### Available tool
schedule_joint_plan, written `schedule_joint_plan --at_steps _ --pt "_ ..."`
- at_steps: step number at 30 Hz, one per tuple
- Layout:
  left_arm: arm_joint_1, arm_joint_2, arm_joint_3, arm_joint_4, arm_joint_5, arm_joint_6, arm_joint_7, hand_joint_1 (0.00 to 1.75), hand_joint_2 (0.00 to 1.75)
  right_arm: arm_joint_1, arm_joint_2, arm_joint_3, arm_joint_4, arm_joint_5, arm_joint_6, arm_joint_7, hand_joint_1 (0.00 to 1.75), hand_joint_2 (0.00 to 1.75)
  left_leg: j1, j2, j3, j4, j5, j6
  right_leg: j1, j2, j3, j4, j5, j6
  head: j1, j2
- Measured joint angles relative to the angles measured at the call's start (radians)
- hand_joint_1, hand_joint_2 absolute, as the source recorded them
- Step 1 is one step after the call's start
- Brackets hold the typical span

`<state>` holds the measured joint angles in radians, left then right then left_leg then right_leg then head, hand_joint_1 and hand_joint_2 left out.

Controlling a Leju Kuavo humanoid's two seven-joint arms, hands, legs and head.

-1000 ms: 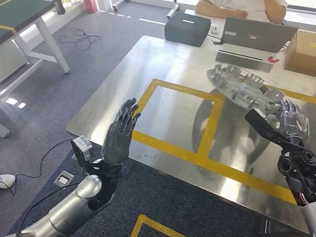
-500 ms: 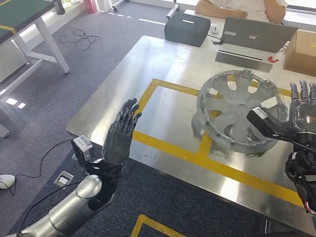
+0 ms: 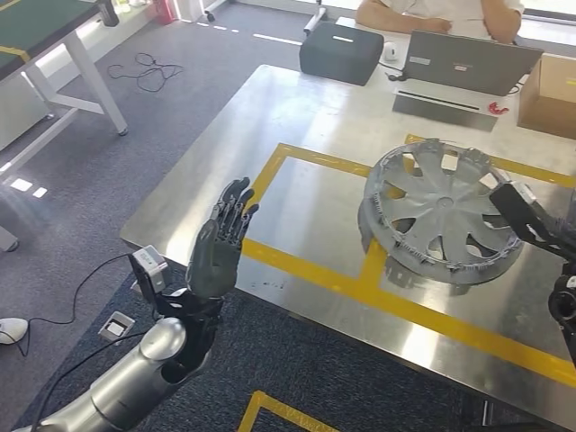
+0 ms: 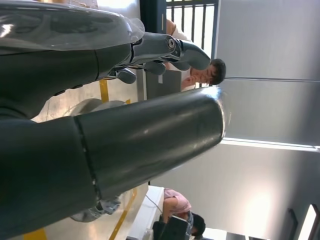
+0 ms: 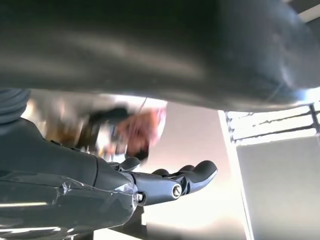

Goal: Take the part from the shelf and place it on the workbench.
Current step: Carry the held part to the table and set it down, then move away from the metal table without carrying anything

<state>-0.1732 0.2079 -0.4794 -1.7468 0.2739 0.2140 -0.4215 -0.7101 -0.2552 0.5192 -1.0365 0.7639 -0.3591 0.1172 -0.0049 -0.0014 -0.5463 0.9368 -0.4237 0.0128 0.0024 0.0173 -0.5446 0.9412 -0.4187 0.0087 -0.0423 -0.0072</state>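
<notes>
Now our big grey plastic wheel cover with spokes [image 3: 440,209] lay flat on the shiny metal tabletop [image 3: 319,108], across the yellow tape lines [image 3: 381,297]. Our left hand [image 3: 219,245] was up near the tabletop's front edge, fingers straight and apart, holding nothing. Our right hand [image 5: 166,182] had its fingers stretched out with nothing in them. A grey laptop [image 3: 469,61] and a dark case [image 3: 341,50] sat at the far side.
</notes>
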Motion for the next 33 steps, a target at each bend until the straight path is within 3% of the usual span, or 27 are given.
schedule_joint_plan --at_steps 4,6,11,15,22,27,31,33 --pt "-0.001 0.000 0.004 0.000 -0.004 0.013 0.000 0.00 0.00 0.051 0.015 -0.047 -0.059 -0.573 0.039 -0.209 0.00 0.00 0.000 -0.001 0.000 0.000 0.000 0.000 0.000 -0.001 0.000 0.000 0.000 0.000 0.000 0.000" --pt "-0.003 0.000 0.004 0.000 -0.005 0.018 0.000 0.00 0.00 0.076 0.022 -0.056 -0.095 -0.720 0.054 -0.264 0.00 0.00 0.000 -0.001 0.000 0.000 0.000 0.000 0.000 -0.001 0.000 0.000 0.000 0.000 0.000 0.000" --pt "-0.003 0.001 0.005 0.000 -0.003 0.041 0.007 0.00 0.00 0.140 0.036 -0.066 -0.205 -0.944 0.105 -0.336 0.00 0.00 0.000 -0.001 0.000 -0.001 0.000 0.000 0.000 -0.001 0.000 0.000 -0.001 0.000 0.000 0.000" --pt "-0.001 0.002 0.006 0.000 -0.025 0.078 0.012 0.00 0.00 0.200 0.055 -0.048 -0.319 -0.980 0.084 -0.359 0.00 0.00 0.000 -0.001 -0.001 -0.001 0.000 0.000 0.000 -0.001 0.000 0.000 -0.001 0.000 0.000 0.000" --pt "0.010 0.003 0.006 -0.005 -0.075 0.128 0.016 0.00 0.00 0.317 0.078 0.022 -0.505 -0.908 0.014 -0.374 0.00 0.00 0.000 -0.002 -0.001 -0.002 0.000 -0.001 0.000 -0.002 0.000 0.000 -0.002 -0.001 0.000 0.000" --pt "0.022 0.003 0.006 -0.013 -0.084 0.147 0.018 0.00 0.00 0.404 0.079 0.061 -0.590 -0.935 0.014 -0.375 0.00 0.00 0.000 -0.003 -0.001 -0.001 -0.002 -0.002 0.000 -0.002 0.000 0.000 -0.003 0.000 0.000 0.000" --pt "0.026 0.005 0.006 -0.022 -0.083 0.155 0.018 0.00 0.00 0.434 0.081 0.081 -0.631 -0.942 0.022 -0.382 0.00 0.00 -0.002 0.000 0.007 -0.019 0.008 0.016 -0.003 -0.002 0.004 -0.014 0.004 0.016 -0.002 0.000" --pt "0.027 0.005 0.006 -0.026 -0.080 0.156 0.017 0.00 0.00 0.441 0.081 0.087 -0.645 -0.941 0.026 -0.385 0.00 0.00 0.006 0.005 0.021 -0.045 0.022 0.020 -0.002 -0.004 -0.016 0.033 -0.031 0.023 0.000 0.000"
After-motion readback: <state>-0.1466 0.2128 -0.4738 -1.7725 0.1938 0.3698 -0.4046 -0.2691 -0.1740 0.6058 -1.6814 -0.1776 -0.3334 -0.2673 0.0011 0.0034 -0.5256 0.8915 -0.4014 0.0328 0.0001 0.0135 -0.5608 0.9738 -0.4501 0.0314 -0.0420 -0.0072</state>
